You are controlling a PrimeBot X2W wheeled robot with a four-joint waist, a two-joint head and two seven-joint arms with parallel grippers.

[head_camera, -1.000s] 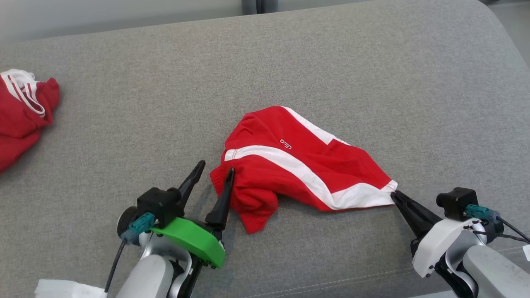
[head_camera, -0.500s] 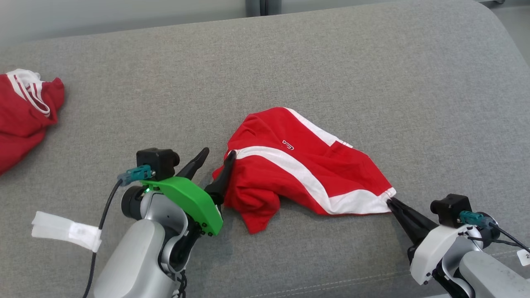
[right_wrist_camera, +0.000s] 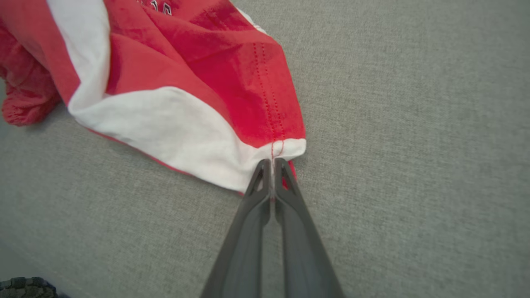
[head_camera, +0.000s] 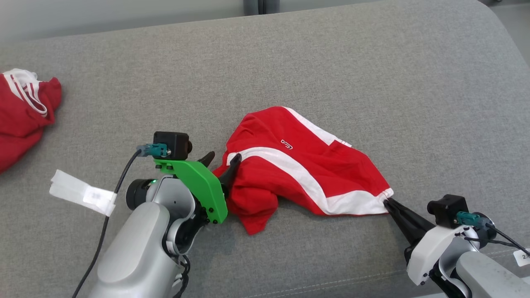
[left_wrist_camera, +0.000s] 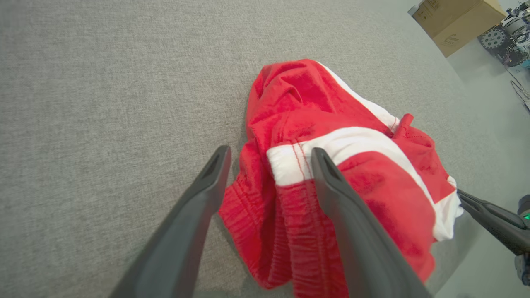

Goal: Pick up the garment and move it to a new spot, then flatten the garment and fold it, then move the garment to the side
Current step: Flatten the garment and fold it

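Nearest us, low right: right gripper (head_camera: pixel 388 202) has its fingers pressed together, clamped on the white-banded corner of the garment (head_camera: pixel 298 165). The right wrist view confirms it: the tips pinch the hem right at the seam where red meets white, with a bit of red edge poking out beside them.

Low left: left gripper (head_camera: pixel 224 156), under its green bracket (head_camera: pixel 198 182), has its jaws spread wide and is gripping nothing. In the left wrist view its fingers (left_wrist_camera: pixel 194 215) straddle the bunched left end of the garment. One is over bare cushion just beside the cloth, the other has its tip over the white stripe. We can't tell if the tips touch the cloth or hover above it. A white tag (head_camera: pixel 80 192) sits on the left arm's cable.

The garment is red with white bands and a small logo on top. It lies crumpled mid-cushion on the grey cushion (head_camera: pixel 290 62). Its left end is gathered and wrinkled, and its right corner is drawn to a point at the right gripper.

Farther out, a second red-and-white garment (head_camera: pixel 20 111) is heaped at the cushion's far left, well apart. Past the cushion edge, the left wrist view shows a cardboard box (left_wrist_camera: pixel 455 20) on the floor.
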